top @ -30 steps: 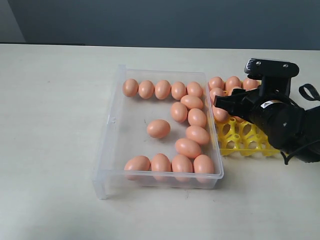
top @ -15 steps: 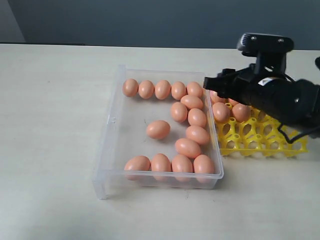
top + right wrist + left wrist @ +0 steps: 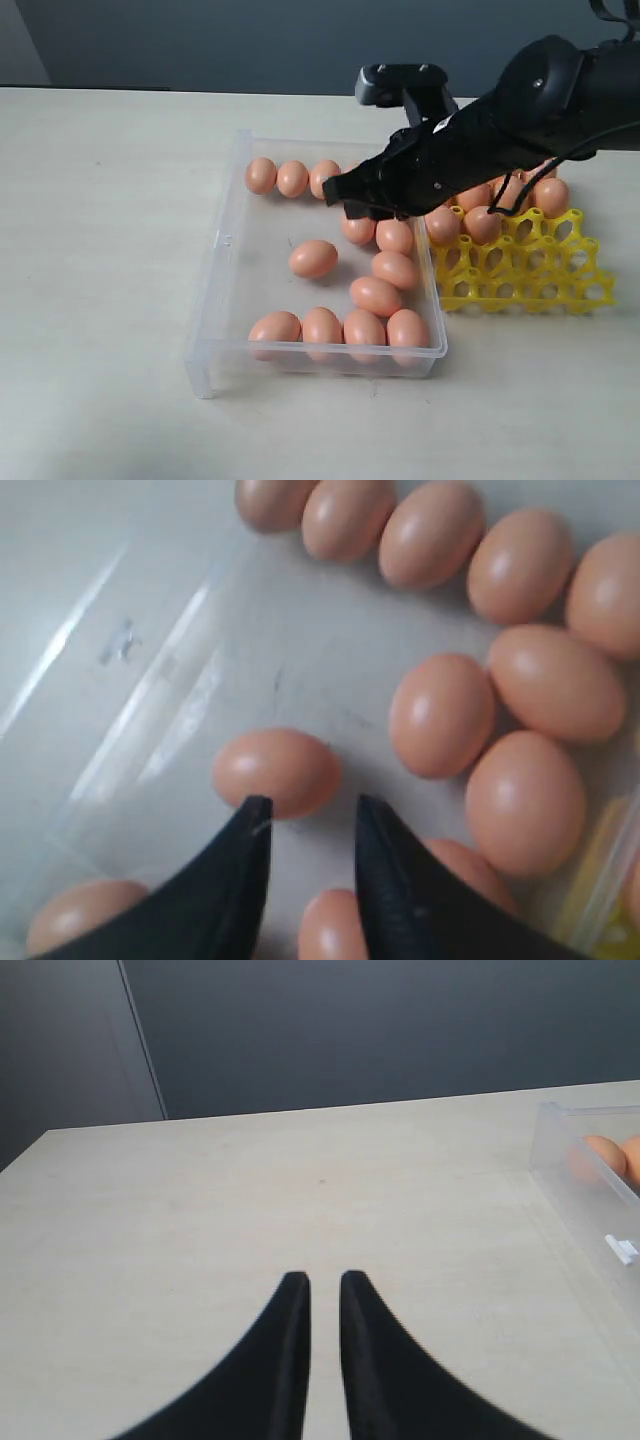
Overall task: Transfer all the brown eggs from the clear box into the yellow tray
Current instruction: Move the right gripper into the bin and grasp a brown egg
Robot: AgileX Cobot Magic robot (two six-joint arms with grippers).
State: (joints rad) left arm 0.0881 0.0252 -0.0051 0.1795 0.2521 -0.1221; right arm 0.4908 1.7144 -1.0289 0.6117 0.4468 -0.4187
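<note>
**Right arm returns to the box for another egg**

The right end effector has swung from the yellow tray, at the frame's right, to the middle of the clear box. It is empty, jaws half-narrowed, above the lone brown egg. A fresh pick looks under way, and many brown eggs are left in the box. The left end effector sits nearly closed over the tabletop.

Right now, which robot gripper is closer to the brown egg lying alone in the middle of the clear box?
Right. The right gripper hovers over the clear box close to that lone brown egg; the left gripper is over bare table outside it.
</note>
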